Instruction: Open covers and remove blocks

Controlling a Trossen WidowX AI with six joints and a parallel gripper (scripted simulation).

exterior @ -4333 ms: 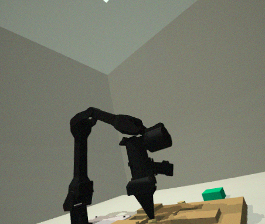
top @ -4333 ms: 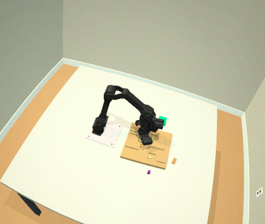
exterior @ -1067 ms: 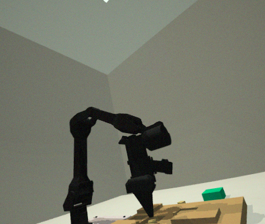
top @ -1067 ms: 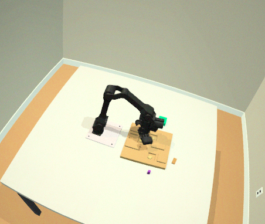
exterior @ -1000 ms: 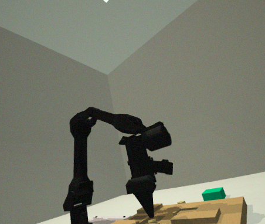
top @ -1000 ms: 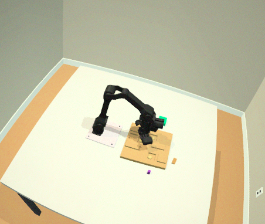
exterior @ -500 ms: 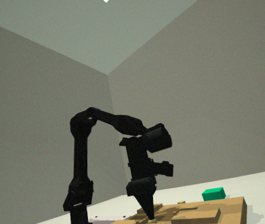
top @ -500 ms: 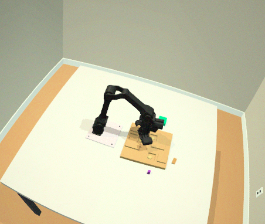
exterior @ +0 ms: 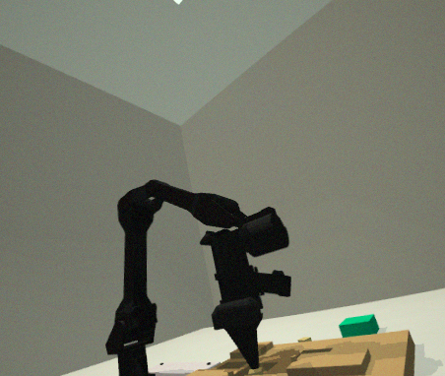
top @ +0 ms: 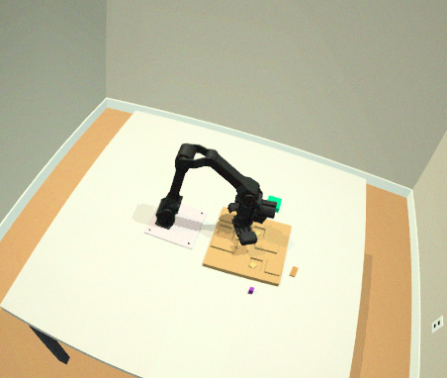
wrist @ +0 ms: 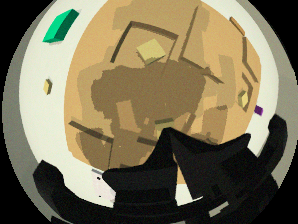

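Note:
The tan puzzle board (top: pixel 217 261) (exterior: pixel 391 350) (wrist: pixel 86 57) lies on the table, with raised covers and dark grooves. My gripper (exterior: pixel 254 366) (wrist: pixel 166 131) is shut and empty, pointing down low over the board. Its tips are close beside a pale yellow piece (wrist: pixel 164 124); contact cannot be told. Other pale yellow pieces show on the board, one (wrist: pixel 151 51) inside a grooved outline and one (top: pixel 253 265) (wrist: pixel 243 99) near an edge. Off the board lie a green block (top: pixel 274 203) (exterior: pixel 358 326) (wrist: pixel 60 26), an orange block (top: pixel 294 271), a purple block (top: pixel 251 290) (wrist: pixel 258 110) and a small yellow block (wrist: pixel 47 86).
The arm's pale base plate (top: pixel 180 237) (wrist: pixel 103 187) is left of the board in the top view. The arm hides part of the board there. The arm's shadow darkens the board's middle, and the fingers cover its near part in the wrist view.

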